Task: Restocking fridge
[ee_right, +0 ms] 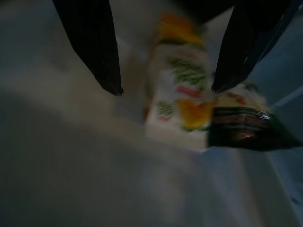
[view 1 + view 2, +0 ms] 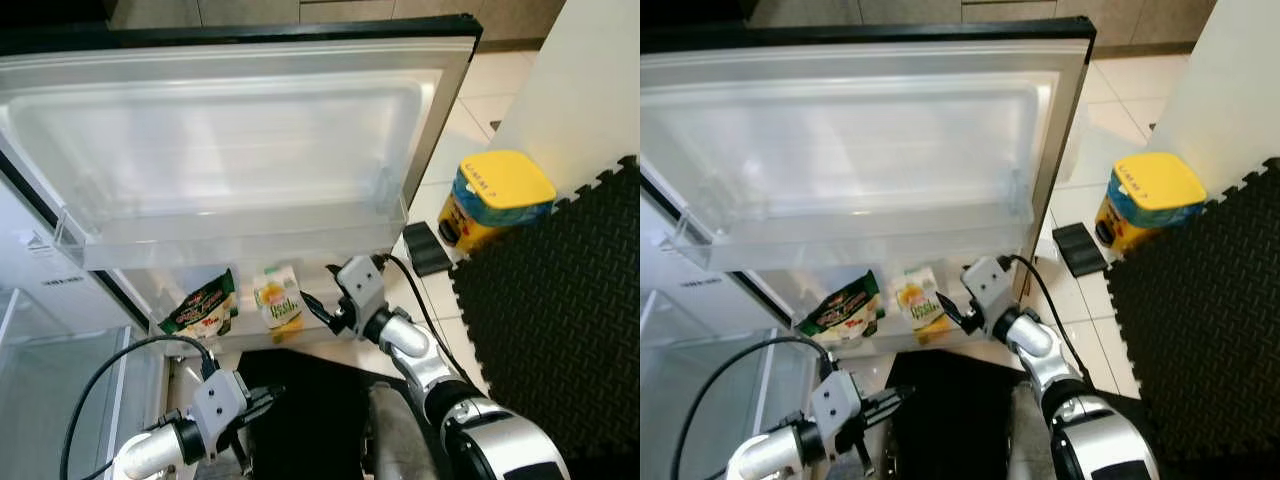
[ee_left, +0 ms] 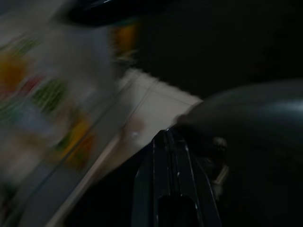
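Note:
The fridge door [image 2: 230, 150] stands open before me, its clear shelves facing up. In the lower door shelf [image 2: 330, 335] stand a white and yellow juice carton [image 2: 279, 299] and, to its left, a green snack bag [image 2: 203, 308]. My right gripper [image 2: 312, 306] is open just right of the carton, apart from it; in the right wrist view the carton [image 1: 182, 90] lies beyond the spread fingertips [image 1: 111, 80] with the bag [image 1: 246, 125] beside it. My left gripper [image 2: 262, 400] hangs low at the front left, shut and holding nothing.
A blue tub with a yellow lid [image 2: 497, 198] stands on the tiled floor to the right, with a small black block [image 2: 428, 248] beside it. A black foam mat [image 2: 560, 330] covers the floor at right. The fridge interior [image 2: 60, 370] lies at left.

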